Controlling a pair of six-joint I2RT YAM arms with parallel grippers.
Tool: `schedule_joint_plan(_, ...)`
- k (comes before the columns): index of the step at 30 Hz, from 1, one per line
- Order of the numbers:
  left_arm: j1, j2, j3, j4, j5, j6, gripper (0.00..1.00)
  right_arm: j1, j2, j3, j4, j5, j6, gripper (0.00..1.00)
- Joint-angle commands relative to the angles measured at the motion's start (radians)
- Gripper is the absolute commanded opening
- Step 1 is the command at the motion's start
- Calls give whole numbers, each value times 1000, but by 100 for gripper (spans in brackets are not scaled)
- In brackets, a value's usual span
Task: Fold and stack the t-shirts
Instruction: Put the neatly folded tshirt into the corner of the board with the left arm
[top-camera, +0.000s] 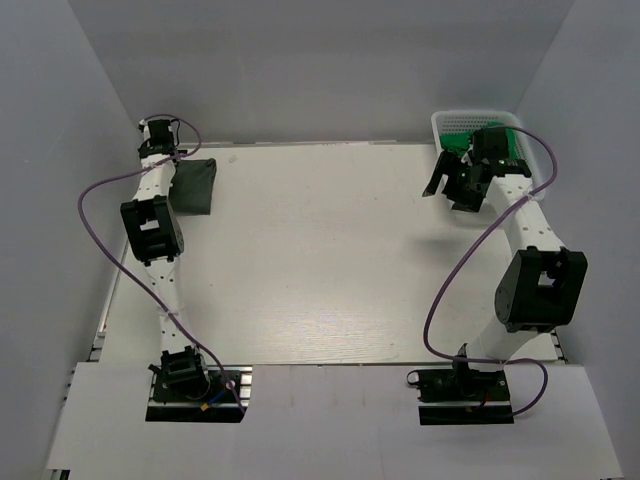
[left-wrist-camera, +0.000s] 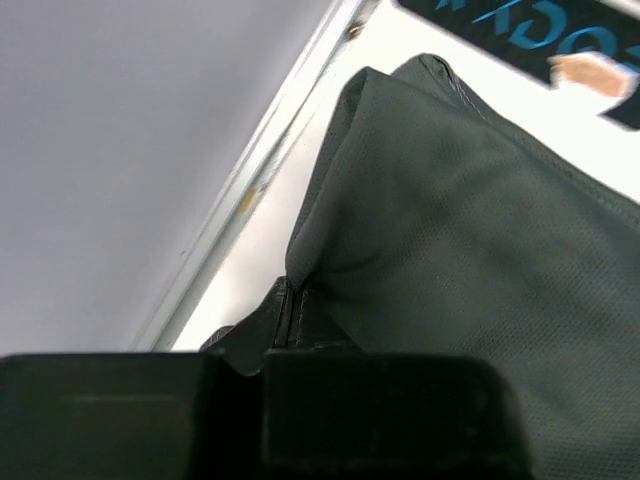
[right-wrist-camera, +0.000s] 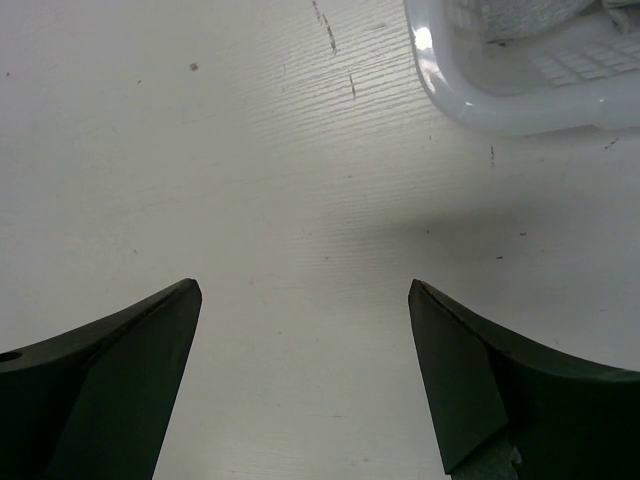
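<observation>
Pinching the charcoal t-shirt (left-wrist-camera: 470, 230), left end effector (left-wrist-camera: 290, 318); right end effector (right-wrist-camera: 305, 300) spread; lettering (left-wrist-camera: 520, 25) unreadable.

The tabletop (top-camera: 330, 250) is a pale, whitish board with fine grain running left to right. A few small dark specks and short scratches show toward its far right. At the far left, close to the left edge, a dark grey t-shirt (top-camera: 196, 186) lies in a folded heap. In the far right corner stands a white lattice basket (top-camera: 452, 124), its rounded base resting on the board.
</observation>
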Motion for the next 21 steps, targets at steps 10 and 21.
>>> schedule_joint_plan(10,-4,-43,38,-15,17,-37,32,-29,5,57,9,-64,26,90)
schedule_joint_plan(21,37,-204,35,-183,-108,-149,94,-27,-59,47,-5,-151,-17,90)
